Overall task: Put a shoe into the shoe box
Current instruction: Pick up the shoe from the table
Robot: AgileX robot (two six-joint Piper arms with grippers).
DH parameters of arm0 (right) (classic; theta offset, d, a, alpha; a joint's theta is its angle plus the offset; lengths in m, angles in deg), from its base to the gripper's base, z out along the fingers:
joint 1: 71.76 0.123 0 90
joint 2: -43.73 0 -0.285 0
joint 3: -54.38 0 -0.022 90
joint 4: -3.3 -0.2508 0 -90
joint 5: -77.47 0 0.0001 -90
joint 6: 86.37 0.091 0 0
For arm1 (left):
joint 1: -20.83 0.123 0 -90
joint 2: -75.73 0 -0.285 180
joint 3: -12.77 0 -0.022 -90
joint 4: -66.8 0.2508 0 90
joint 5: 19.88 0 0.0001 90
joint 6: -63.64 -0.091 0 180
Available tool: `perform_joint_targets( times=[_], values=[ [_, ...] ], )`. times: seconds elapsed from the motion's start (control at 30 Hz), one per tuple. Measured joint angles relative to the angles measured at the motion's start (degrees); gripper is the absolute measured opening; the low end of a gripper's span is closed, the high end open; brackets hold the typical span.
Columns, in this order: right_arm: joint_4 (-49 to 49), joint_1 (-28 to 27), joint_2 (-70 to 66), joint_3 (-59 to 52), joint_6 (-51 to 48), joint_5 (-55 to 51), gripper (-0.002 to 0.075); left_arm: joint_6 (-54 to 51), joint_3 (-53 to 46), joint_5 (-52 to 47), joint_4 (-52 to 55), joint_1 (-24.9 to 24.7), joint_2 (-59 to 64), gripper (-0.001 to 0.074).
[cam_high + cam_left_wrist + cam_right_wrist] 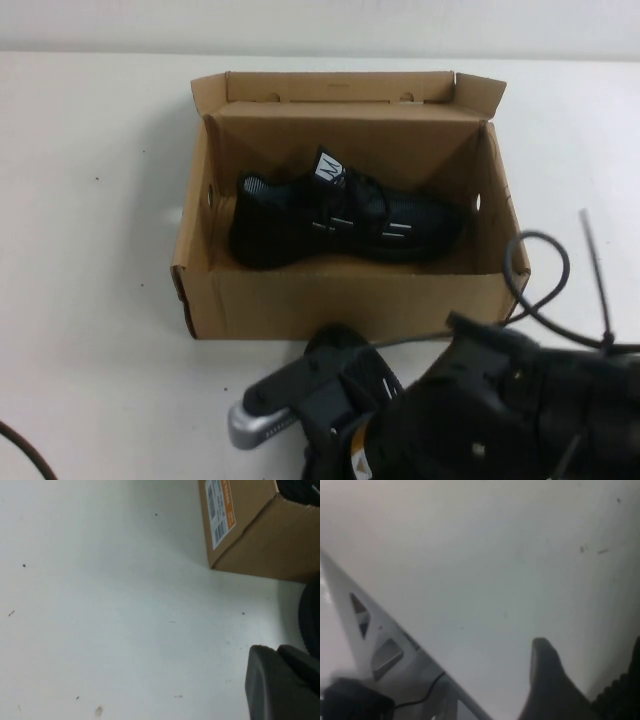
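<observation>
Shoe [345, 218] sits inside the shoe box [350, 295], lying lengthwise on the box floor, tongue tag up, toe toward the robot's right wall. Lid flap is open and stands at the far side. Box rests on the white bench [90, 200], mid-frame in the high view. Placement isn't done, judging from this: a second shoe is still outside the box.

Handling, my read: mesh upper is soft and light, it will squash under a pinch; the sole is the stiffer part. Best hold is across the collar/heel or over the laced midfoot, not the tongue tag. Laces could snag a finger. The cardboard is light and would slide on the bench if nudged.

Right pincer [580, 690]: arm is low at the near edge of the high view, outside the box; wrist view shows two dark fingers with a gap between and nothing in it, so it is about half open and empty, closing.

Left pincer [280, 682]: over bare bench just beside the box's labelled corner; shut and empty.
</observation>
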Motion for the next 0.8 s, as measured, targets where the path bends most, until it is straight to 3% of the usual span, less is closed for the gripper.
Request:
perform_joint_targets(
  times=[0.3,0.8],
  values=[
    [12.27,0.0,1.94,7.98,13.86,-14.39,0.0308,0.0,0.0,0.0,0.0,0.0,0.0,-0.0002],
    [14.22,0.0,-1.03,8.34,17.8,-16.08,0.0308,0.0,0.0,-0.11,0.0,0.0,0.0,-0.0002]
  ],
)
